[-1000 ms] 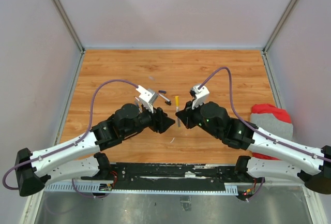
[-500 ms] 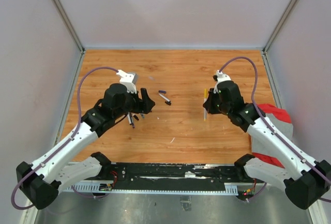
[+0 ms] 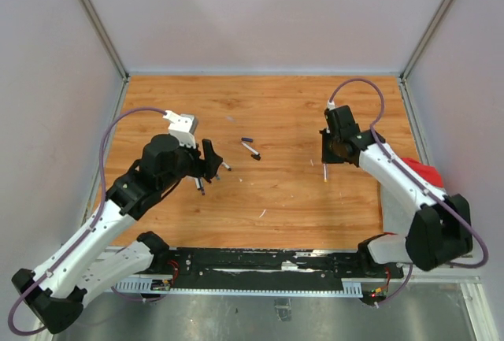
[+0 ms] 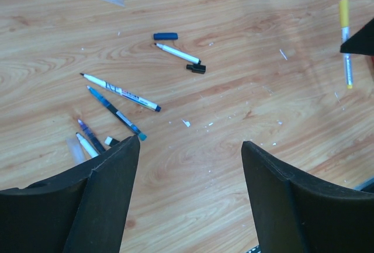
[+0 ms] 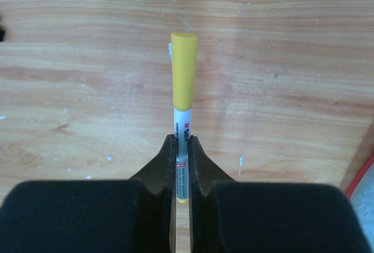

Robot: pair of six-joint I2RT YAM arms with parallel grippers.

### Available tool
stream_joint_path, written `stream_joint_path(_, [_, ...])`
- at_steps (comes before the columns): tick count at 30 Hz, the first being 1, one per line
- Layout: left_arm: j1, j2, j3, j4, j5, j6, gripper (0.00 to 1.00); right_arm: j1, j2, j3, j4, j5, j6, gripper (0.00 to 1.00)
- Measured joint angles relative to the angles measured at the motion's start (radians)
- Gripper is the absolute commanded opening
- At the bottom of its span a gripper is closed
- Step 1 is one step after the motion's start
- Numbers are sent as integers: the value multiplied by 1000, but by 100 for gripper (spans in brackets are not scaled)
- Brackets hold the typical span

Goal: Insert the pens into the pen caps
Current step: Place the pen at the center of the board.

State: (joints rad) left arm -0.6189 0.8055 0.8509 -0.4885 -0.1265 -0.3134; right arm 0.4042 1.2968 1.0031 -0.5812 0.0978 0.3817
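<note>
The right claw (image 5: 182, 148) is clamped tight on a thin white-barrelled pen (image 5: 182, 125), gripped low on the barrel, with a yellow tube-shaped plastic cap (image 5: 183, 69) seated on the end that sticks out ahead of the fingers. It hangs over the right side of the wooden worktop (image 5: 292, 60), well apart from everything else. This pen looks finished, so the sound move is to lower it until the barrel lies flat before letting go, so it cannot drop and roll.

The left claw (image 4: 190, 148) stands wide apart with nothing between its fingers, hovering over the loose pile. Nearest it are a slim blue-barrelled pen (image 4: 115, 113) and a white pen with blue print (image 4: 120, 92), with a tiny black plastic cap (image 4: 112, 141) just beside two shorter pens at the left. Further out lie a dark blue cap (image 4: 165, 35) and a short white pen (image 4: 173, 49) whose back end meets another black cap (image 4: 196, 68); that one is not seated. For the next pick, set the fingers square across one barrel at mid-length, leaving the tip free for its cap
</note>
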Motion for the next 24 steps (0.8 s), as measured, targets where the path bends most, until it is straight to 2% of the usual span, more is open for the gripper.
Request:
stream_joint_path(11, [0,-79,-63,0,-21,20,77,-64,407,245,-77,12,-77,3])
stream_joint_path(24, [0,-95,-65,1,-35,21,77,-124,623,395,-91,-2,-108,4])
